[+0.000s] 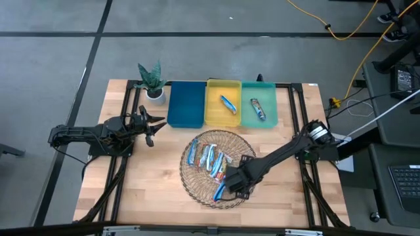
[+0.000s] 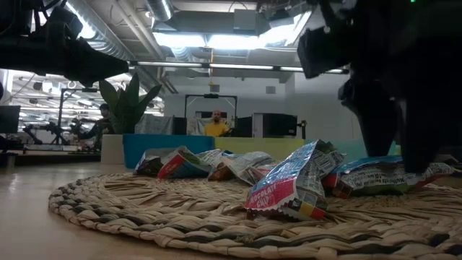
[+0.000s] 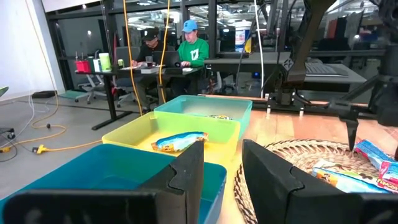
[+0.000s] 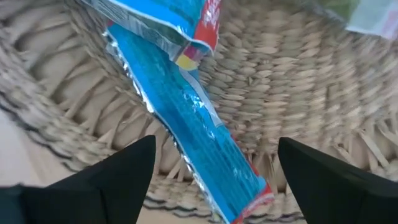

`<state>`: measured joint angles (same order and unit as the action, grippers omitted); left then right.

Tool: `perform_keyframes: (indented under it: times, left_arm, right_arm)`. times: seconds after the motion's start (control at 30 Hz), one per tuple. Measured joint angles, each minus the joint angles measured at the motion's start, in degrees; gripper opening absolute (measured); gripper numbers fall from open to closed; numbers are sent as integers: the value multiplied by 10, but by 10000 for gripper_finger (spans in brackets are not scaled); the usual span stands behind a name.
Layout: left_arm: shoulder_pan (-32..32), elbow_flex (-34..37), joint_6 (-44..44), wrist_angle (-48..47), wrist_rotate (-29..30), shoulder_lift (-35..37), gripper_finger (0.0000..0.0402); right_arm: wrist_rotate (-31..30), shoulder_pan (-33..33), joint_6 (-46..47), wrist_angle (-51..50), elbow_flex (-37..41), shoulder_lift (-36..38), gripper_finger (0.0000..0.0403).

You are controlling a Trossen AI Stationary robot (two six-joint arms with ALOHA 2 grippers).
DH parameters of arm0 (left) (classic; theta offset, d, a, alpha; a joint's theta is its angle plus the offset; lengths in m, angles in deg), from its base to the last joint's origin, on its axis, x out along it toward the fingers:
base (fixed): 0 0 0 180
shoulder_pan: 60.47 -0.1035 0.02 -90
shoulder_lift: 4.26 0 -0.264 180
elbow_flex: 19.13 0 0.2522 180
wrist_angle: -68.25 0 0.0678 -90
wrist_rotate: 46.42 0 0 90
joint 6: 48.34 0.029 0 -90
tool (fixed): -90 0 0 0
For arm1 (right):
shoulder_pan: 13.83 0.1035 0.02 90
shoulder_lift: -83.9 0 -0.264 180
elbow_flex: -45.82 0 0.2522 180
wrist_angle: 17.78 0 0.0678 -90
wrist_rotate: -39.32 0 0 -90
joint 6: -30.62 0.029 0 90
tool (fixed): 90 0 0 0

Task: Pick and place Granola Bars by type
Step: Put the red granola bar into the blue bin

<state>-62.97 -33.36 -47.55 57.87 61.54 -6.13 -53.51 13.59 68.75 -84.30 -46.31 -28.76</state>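
Several shiny blue-and-silver granola bars (image 1: 207, 158) lie in a heap in the round wicker basket (image 1: 197, 190); they show in the low view as a pile of granola bars (image 2: 292, 184). One blue bar with a red end (image 4: 193, 130) lies flat on the basket's near side (image 1: 220, 191). My right gripper (image 4: 214, 180) hangs open just above it, one finger on either side, apart from the wrapper. One bar (image 1: 228, 103) lies in the yellow tray, another bar (image 1: 257, 109) in the green tray. My left gripper (image 1: 152, 124) waits open at the table's left, beside the blue tray.
The blue tray (image 1: 186, 103), yellow tray (image 1: 214, 113) and green tray (image 1: 268, 98) stand side by side at the far edge. A potted plant (image 1: 152, 82) stands left of them. Bare wood lies left of and near the basket. People sit at desks (image 3: 186, 50) beyond the table.
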Motion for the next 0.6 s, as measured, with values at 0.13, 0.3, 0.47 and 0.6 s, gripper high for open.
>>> perform_keyframes:
  times: [0.13,0.3,0.47,0.6]
  left_arm:
    - [0,0,0,0,0,0,104]
    - [0,0,0,0,0,0,104]
    - [0,0,0,0,0,0,104]
    - [0,0,0,0,0,0,104]
  right_arm:
    - [0,0,-8,1,0,-14,333]
    - [2,-2,-9,2,0,-21,306]
    - [4,-2,-10,3,0,-21,267]
    - [4,-2,-9,3,0,-21,232]
